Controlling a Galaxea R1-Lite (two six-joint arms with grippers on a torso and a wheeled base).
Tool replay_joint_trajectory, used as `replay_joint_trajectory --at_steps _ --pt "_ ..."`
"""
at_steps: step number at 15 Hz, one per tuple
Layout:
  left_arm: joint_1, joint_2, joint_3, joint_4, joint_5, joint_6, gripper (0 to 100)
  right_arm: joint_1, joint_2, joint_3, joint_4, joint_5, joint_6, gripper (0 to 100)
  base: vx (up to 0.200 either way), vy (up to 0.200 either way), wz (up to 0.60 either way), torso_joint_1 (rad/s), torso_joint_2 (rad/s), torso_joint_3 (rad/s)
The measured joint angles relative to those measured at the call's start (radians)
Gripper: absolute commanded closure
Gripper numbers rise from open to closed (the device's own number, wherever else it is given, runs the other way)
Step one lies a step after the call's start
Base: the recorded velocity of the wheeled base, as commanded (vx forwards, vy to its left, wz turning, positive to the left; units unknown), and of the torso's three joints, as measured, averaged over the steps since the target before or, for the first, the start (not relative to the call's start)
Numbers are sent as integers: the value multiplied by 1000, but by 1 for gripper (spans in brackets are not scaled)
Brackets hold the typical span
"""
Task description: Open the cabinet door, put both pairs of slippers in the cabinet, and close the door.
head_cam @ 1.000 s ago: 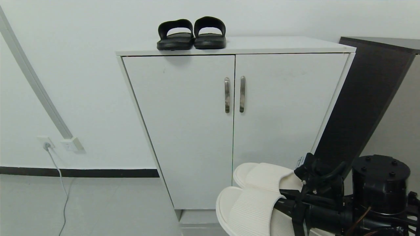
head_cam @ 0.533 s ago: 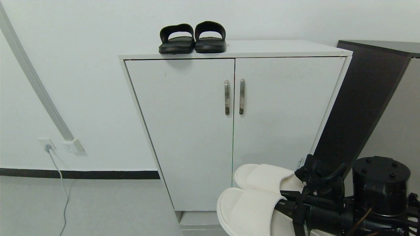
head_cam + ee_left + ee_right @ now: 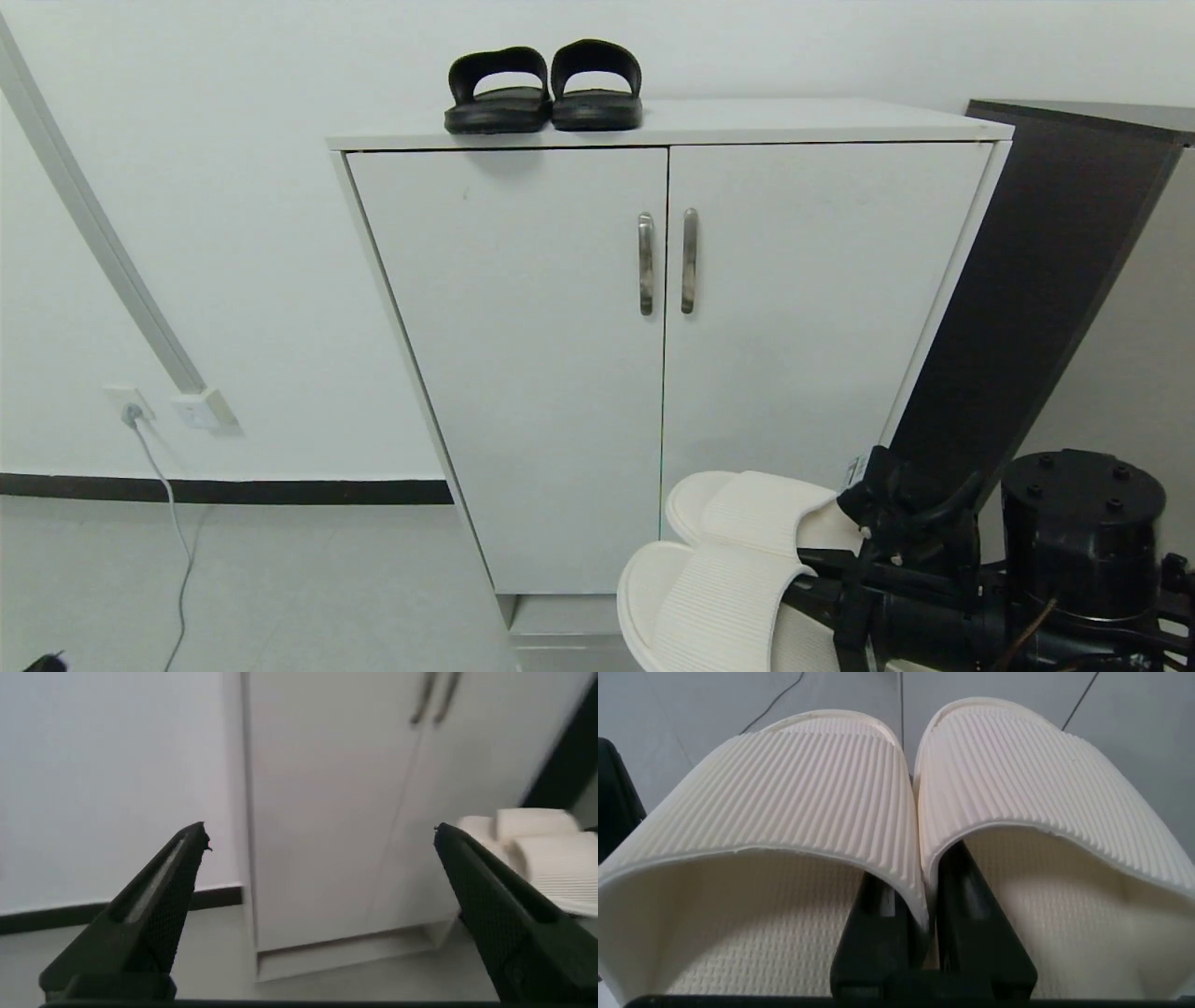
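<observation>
The whole head view has shifted since half a second ago, with the cabinet [image 3: 822,119] and everything around it now higher in the picture. That means the camera moved; the slippers and doors keep their places against one another.

Nearest, the right tool [image 3: 920,917] is clenched on the white slippers [image 3: 738,560]. One finger reaches under each strap and the two inner sides are pinched between them. The pair is held side by side in the air, low before the right door [image 3: 822,308].

The left tool [image 3: 320,836] hangs released, fingers wide apart, above the floor [image 3: 280,588] and facing the cabinet's lower left corner.

Beyond, the right door and the left door [image 3: 523,373] are both shut. Their two upright handles [image 3: 645,264] stand just beside each other at the middle seam.

The black slippers [image 3: 544,89] stand touching side by side at the front edge of the cabinet top, left of its middle.
</observation>
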Motion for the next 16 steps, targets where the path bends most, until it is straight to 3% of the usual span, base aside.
replay_joint_trajectory --at_steps 5,8,12,16 --pt "-1 293 -74 -189 -153 2 0 9 6 3 -1 0 -1 100 0 0 0 0 0 0" --pt "-40 431 -160 -214 -213 -1 0 11 13 3 -1 2 0 100 0 0 0 0 0 0" --pt "-191 600 -248 -282 -214 -5 0 11 24 4 -13 2 0 100 0 0 0 0 0 0" --pt "-370 782 -344 -387 -140 -10 0 10 26 8 -16 2 1 100 0 0 0 0 0 0"
